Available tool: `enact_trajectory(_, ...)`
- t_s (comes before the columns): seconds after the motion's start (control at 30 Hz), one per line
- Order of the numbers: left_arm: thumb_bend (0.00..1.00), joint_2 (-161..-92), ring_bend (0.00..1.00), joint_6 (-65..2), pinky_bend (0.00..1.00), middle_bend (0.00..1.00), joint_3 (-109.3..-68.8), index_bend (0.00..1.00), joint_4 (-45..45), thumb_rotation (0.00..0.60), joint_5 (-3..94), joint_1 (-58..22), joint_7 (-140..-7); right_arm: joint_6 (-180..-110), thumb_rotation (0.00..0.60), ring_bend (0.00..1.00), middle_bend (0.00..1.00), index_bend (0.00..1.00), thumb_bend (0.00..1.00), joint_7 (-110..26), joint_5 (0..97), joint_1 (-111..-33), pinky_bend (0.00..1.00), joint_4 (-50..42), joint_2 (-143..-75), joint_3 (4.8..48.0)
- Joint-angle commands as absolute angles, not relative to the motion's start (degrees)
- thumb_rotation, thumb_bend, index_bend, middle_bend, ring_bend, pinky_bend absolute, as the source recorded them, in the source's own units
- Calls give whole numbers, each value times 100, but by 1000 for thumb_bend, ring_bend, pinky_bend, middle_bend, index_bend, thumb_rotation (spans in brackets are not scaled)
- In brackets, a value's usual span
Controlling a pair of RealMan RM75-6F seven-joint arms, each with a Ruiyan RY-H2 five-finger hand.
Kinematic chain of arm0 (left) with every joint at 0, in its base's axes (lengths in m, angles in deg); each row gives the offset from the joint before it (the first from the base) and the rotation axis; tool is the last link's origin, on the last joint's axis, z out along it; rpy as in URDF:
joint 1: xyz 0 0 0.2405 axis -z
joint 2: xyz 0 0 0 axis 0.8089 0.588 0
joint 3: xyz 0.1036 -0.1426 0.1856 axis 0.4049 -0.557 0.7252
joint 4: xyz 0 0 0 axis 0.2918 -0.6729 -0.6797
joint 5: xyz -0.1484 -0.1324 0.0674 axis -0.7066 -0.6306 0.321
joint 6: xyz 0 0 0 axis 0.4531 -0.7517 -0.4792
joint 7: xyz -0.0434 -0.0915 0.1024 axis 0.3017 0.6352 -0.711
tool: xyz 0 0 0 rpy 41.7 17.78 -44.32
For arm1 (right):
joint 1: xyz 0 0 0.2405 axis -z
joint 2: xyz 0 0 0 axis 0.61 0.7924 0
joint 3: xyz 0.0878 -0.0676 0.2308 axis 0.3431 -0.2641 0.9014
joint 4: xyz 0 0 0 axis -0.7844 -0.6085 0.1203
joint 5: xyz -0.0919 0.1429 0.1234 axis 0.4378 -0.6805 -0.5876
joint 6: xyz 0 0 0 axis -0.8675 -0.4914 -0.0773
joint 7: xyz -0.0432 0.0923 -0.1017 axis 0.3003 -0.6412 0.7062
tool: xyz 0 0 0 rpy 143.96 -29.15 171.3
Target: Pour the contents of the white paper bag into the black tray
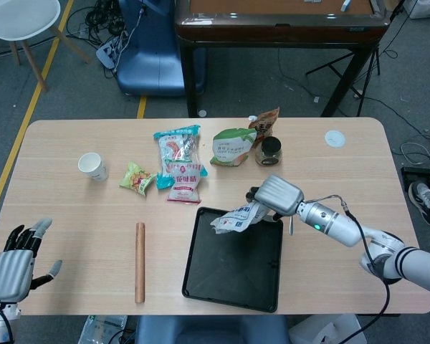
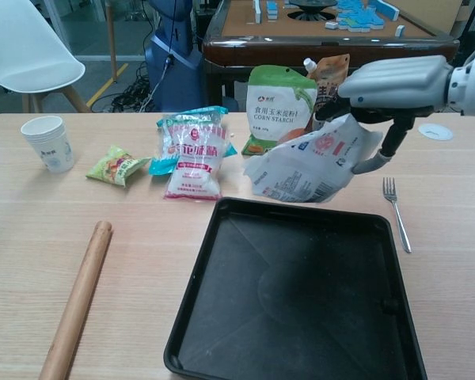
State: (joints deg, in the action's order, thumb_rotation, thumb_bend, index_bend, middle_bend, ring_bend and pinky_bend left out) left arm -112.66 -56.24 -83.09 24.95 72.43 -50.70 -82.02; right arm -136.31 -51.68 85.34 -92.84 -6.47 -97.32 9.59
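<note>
While gripped by the right hand (image 1: 278, 193), one white paper bag (image 2: 313, 162) is tilted leftward above one black tray (image 2: 293, 297); the left hand (image 1: 13, 264) is spread wide, holding nothing.

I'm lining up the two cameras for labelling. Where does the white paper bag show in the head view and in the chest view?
Head view: the white paper bag sits right of centre, held tilted by the right hand over the black tray's far edge.
Chest view: the bag is upper right of centre, above the tray's far rim.
Shared landmark: the corn starch pouch behind it.

High head view, nearer chest view
</note>
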Motion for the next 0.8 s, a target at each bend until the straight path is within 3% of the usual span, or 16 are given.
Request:
enact_trajectory(0.03,257,-11273,159,-5632,59,130,-8305,101,2490,600,7271,-5065,-8183,-13489,600,877,931,965,649,-4275,8567,-9239,953,25,-9106,957)
enact_trajectory(0.37,257,-11292,159,-5676,59,129,-8271,101,2471,600,7330,-5091,-8142,-13201,600,886,938,976,649,-2865,8750,-9258,957,399,-8888,1073)
enact_trajectory(0.8,257,-11288,159,-5768,59,130,-8278,98,2488,600,7339,-5144,-8163,-12736,600,888,941,982,650,-1609,9280,-9515,957,-209,-9419,1130)
